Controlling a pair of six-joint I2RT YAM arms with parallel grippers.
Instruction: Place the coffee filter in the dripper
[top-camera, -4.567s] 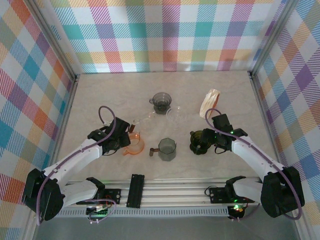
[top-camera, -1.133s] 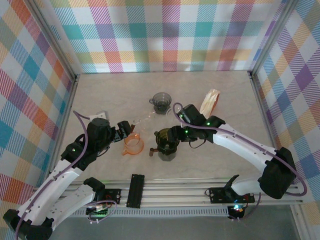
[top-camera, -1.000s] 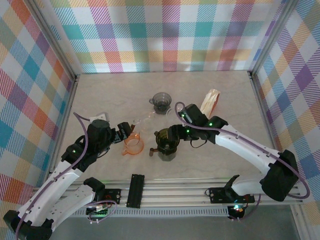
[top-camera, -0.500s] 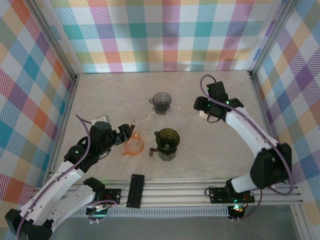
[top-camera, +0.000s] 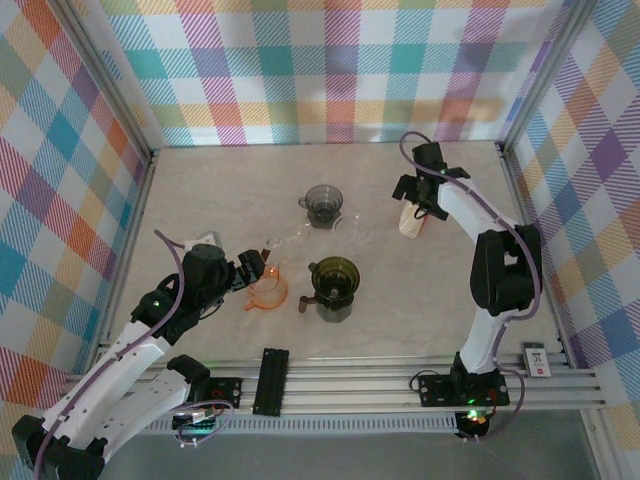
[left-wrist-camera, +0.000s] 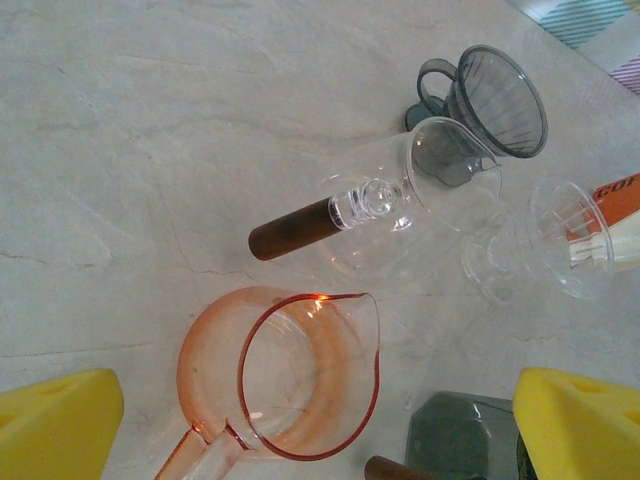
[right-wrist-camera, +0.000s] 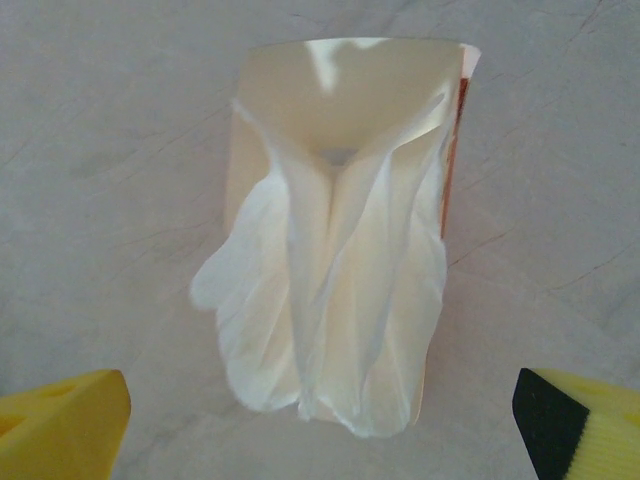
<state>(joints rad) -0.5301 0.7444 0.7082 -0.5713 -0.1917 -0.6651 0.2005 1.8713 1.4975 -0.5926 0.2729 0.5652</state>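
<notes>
The right gripper (right-wrist-camera: 320, 425) hangs over a stack of cream paper coffee filters (right-wrist-camera: 335, 290), its yellow fingers (right-wrist-camera: 65, 420) spread wide to either side and gripping nothing. The left gripper (left-wrist-camera: 318, 425) is spread just as wide above an orange glass pitcher (left-wrist-camera: 300, 375), also empty. The pale marbled table (top-camera: 220, 190) is boxed in by pastel plaid walls (top-camera: 330, 70). The filters lie at the far right of the table. Their long axis runs away from the wrist camera, ruffled open edge nearest. The dark green dripper (top-camera: 333, 277) sits well apart, mid-table.
</notes>
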